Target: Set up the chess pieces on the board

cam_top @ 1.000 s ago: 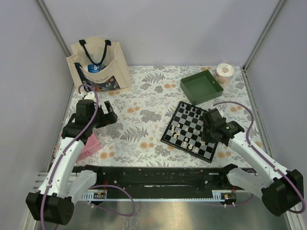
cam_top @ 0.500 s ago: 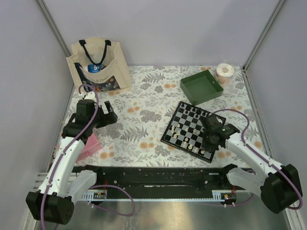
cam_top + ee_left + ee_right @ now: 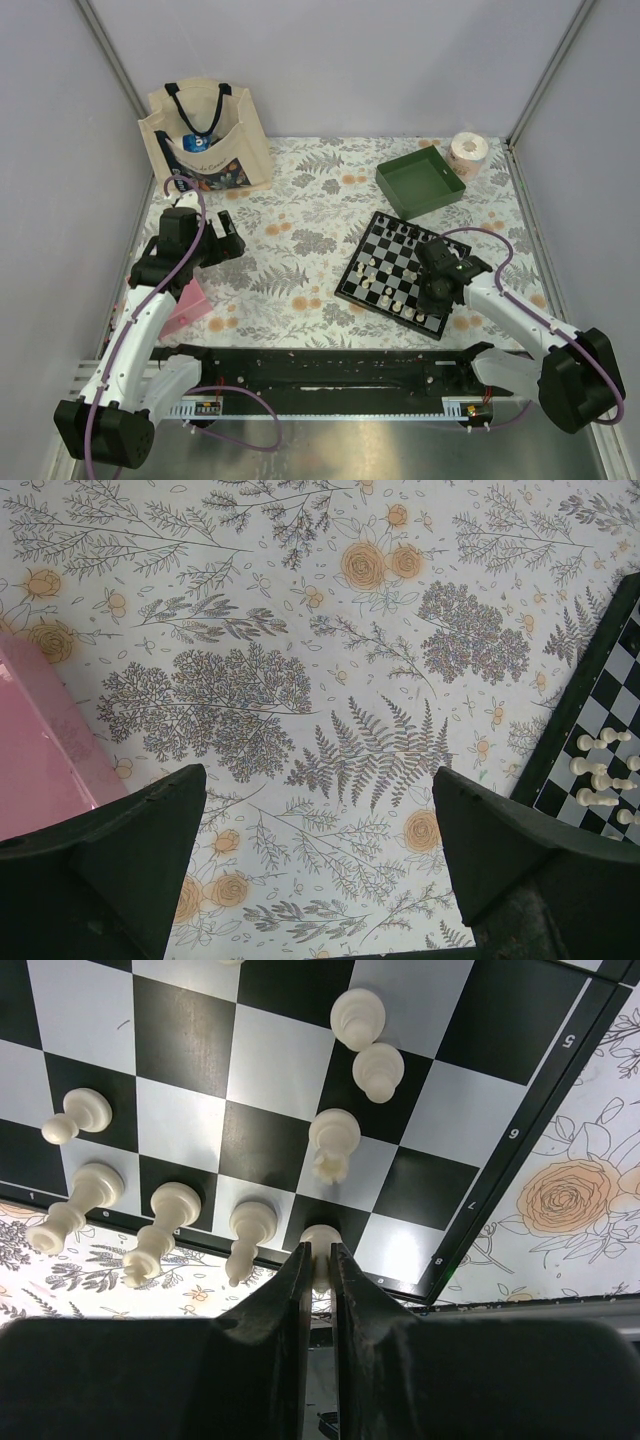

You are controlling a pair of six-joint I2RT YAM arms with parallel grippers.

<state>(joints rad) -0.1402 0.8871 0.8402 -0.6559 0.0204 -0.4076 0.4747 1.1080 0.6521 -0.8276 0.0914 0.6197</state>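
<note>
One cream-white piece [image 3: 320, 1240] pinched in my right claw [image 3: 320, 1260] | edge-row square, board [image 3: 190, 1035] | lower straight, release gently, avoid neighbouring piece [image 3: 250, 1225] | my left claw [image 3: 315, 800] wide, empty

Lab test booth: plain grey panel walls [image 3: 350, 60], aluminium corner struts [image 3: 547, 70], floral tablecloth [image 3: 300, 260].

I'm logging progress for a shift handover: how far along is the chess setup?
Partly done. Three white pieces stand along the board's edge row. The right gripper is shut on a fourth piece there. Other white pieces sit mid-board, likely yet to place; the left gripper hangs open over the tablecloth.
</note>
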